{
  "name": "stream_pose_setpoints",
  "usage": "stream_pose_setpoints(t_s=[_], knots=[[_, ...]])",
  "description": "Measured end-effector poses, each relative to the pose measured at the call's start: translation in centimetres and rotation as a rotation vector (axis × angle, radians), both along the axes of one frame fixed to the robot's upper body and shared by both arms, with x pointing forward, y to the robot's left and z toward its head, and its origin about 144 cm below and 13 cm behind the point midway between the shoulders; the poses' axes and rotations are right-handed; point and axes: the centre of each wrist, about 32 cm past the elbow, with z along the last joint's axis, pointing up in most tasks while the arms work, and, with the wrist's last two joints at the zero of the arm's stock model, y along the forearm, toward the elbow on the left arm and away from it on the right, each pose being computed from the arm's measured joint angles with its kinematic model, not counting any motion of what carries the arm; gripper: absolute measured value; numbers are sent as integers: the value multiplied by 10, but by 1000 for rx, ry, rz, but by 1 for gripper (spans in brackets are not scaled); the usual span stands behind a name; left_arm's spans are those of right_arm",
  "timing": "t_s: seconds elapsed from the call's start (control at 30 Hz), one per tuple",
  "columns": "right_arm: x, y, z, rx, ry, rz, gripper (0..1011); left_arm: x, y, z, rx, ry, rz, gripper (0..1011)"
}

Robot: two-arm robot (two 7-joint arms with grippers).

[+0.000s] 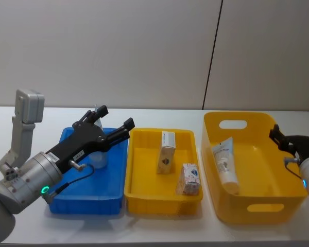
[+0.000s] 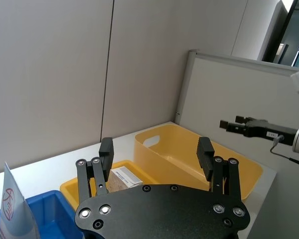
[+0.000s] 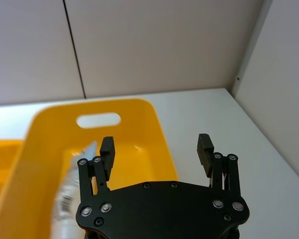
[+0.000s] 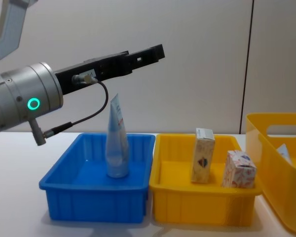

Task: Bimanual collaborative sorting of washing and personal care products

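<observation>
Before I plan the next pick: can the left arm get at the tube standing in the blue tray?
Probably yes: the left gripper hangs above the upright tube, jaws open, nothing in between.

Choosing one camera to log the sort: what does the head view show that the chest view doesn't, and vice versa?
Head view, not chest: the right gripper, open, over the big yellow bin's right side, and the full length of the white tube lying inside. Chest view, not head: the side profile of the pale blue tube standing upright in the blue tray; from the head the left gripper mostly covers it. Both: that open left gripper above the blue tray, plus a taller carton and a shorter carton in the small yellow tray.
</observation>
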Motion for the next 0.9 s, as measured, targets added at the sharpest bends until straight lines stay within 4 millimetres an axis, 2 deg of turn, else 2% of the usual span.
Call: stream_pose_setpoints(t_s=[0.33,0.6,0.9], knots=[[-7,2,20,121,-93,48,1002,-3,-1,-2,20,4,22,1001],[-10,3,17,113,-95,66,1002,-13,-2,-7,84,9,96,1001],[-25,14,-2,75,-118,183,1002,-28,-6,-14,177,7,205,1001]])
